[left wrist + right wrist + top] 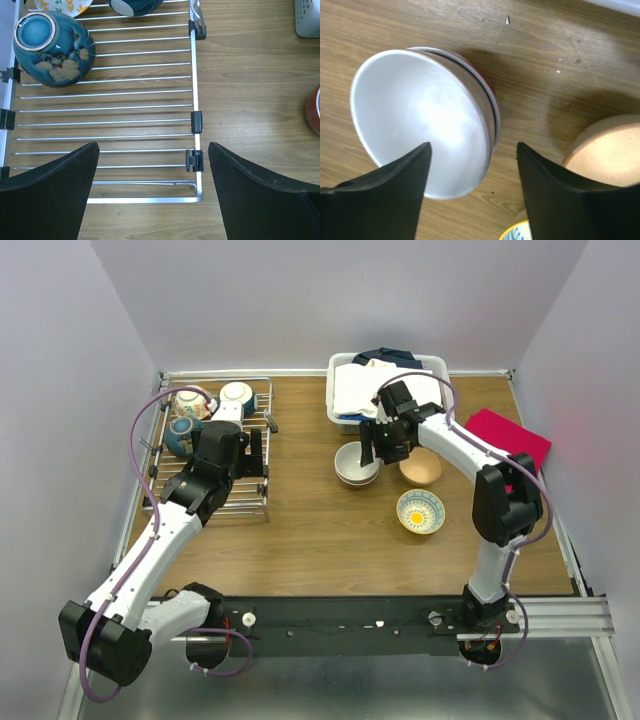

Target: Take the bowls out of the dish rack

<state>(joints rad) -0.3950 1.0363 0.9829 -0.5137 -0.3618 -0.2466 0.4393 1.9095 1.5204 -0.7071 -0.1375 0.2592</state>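
- Now the right gripper (473, 147) is hanging over the white bowl (420, 115), fingers apart.
- Left gripper (152, 146) is hovering wide open above the dish rack (194, 75), near a blue bowl (52, 50).

You have a wood-grain table (300, 550). On it: dish rack (243, 503) left, white basket (338, 365) far centre, red cloth (510, 435) right. Mid-table: stacked bowls (355, 465), tan bowl (422, 468) just beside, patterned bowl (421, 511) nearer.
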